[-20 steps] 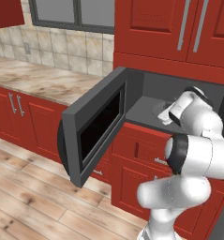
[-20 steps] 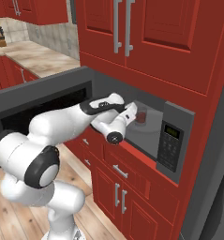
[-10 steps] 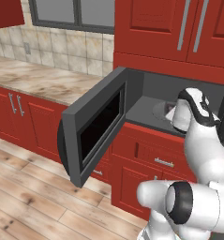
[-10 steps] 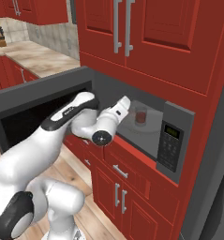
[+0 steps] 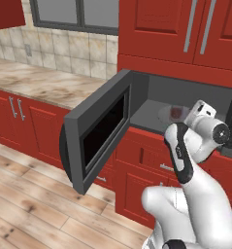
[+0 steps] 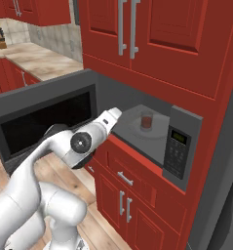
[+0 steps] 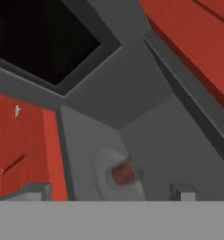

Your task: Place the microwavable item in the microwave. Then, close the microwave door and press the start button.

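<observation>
The tumbler (image 6: 146,121) is sitting on the turntable (image 6: 133,128); the gripper (image 6: 113,115), fingers wide, at its 9 o'clock, is well clear of it.

The glass (image 6: 146,121) stands on the round plate (image 6: 135,128) inside the microwave (image 6: 152,117), near the middle of the right base view. The control panel (image 6: 179,146) sits to its right. The microwave door (image 5: 95,133) hangs open toward the left of the left base view. Cupboards (image 6: 152,39) lie above the microwave, drawers (image 6: 125,178) below. The countertop (image 5: 40,82) runs off to the left, under the window (image 5: 74,12)
</observation>
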Robot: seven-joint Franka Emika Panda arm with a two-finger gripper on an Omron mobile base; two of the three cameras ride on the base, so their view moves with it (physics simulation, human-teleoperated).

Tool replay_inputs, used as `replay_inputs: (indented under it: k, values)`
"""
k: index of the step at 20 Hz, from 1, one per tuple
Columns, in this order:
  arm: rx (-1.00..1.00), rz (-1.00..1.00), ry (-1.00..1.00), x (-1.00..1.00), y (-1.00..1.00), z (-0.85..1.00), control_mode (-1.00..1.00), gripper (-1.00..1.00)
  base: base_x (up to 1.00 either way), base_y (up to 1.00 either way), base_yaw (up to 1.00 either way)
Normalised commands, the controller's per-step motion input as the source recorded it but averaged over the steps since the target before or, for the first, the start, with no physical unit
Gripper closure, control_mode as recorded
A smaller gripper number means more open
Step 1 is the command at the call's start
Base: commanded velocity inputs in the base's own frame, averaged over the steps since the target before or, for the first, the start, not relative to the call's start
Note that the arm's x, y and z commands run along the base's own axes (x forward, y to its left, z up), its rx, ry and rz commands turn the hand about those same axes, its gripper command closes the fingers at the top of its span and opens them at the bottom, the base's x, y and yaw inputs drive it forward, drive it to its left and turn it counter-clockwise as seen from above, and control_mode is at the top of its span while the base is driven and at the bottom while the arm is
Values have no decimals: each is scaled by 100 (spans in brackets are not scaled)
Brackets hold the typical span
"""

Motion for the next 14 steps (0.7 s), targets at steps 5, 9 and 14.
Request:
replay_inputs:
  k: [5,9,14]
  values:
    - [-24,9,44,-63,1,42,-100,-100,0,0,0]
    - [-29,13,44,-48,20,27,-100,-100,0,0,0]
    - [-38,9,32,-40,78,-23,-100,-100,0,0,0]
